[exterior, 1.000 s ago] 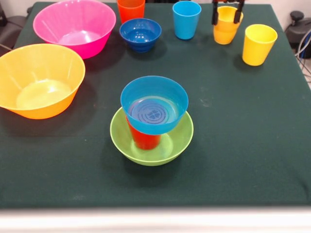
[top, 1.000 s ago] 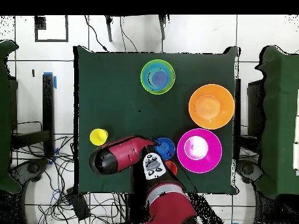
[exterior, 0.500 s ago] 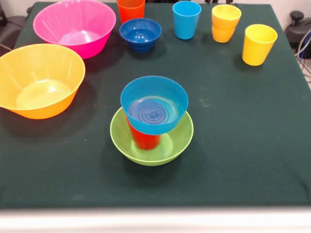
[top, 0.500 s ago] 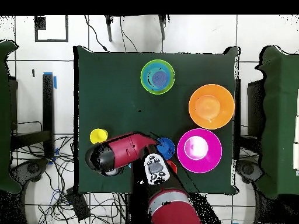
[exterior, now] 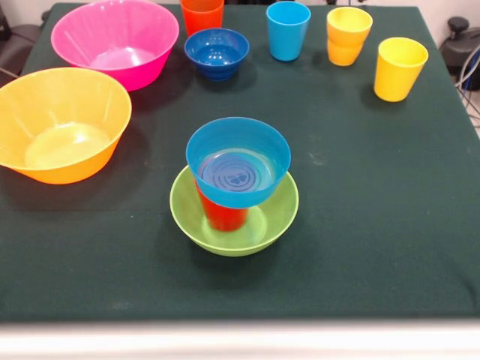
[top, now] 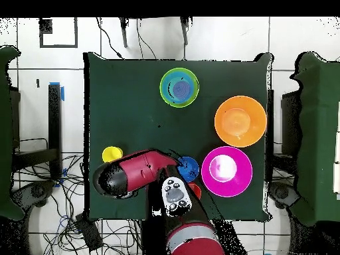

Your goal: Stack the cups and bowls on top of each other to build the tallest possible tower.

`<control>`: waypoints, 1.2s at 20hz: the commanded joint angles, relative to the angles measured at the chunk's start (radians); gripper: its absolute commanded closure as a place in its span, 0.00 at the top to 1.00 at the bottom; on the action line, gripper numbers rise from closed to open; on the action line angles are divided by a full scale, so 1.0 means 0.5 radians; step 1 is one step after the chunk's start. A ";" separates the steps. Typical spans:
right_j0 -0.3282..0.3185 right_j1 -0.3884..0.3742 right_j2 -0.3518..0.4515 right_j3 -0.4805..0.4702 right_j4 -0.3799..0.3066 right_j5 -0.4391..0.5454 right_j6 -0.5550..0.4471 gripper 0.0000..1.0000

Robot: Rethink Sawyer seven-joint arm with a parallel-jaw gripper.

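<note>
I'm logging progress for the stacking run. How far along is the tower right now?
Done: the tower has three pieces, a light blue bowl on a red cup inside the green bowl. In hand: nothing visible; the gripper is out of sight. Left: the pink bowl, yellow-orange bowl, dark blue bowl and remaining cups.

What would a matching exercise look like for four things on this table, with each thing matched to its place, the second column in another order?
Things:
1. red cup
2. light blue bowl
3. yellow cup
4. dark blue bowl

Places:
A. nested in the orange cup
B. standing in the green bowl
C. alone on the cloth beside the pink bowl
D. resting on the red cup

Pairs: 1-B, 2-D, 3-A, 4-C
</note>
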 commanded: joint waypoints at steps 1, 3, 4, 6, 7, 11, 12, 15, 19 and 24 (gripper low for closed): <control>-0.018 -0.063 0.180 0.186 0.020 -0.145 -0.001 1.00; 0.000 -0.023 0.171 0.174 0.007 -0.171 0.021 1.00; 0.010 0.000 0.165 0.176 -0.002 -0.201 0.041 1.00; 0.060 0.051 0.108 0.159 -0.051 -0.272 0.101 1.00; 0.082 0.070 0.086 0.144 -0.064 -0.286 0.118 1.00; 0.147 0.096 0.008 0.142 -0.113 -0.322 0.152 1.00; 0.154 0.103 -0.008 0.138 -0.125 -0.315 0.145 1.00; 0.167 0.127 -0.054 0.128 -0.165 -0.313 0.115 1.00; 0.158 0.130 -0.076 0.138 -0.172 -0.315 0.075 1.00; 0.152 0.152 -0.094 0.126 -0.183 -0.334 0.063 1.00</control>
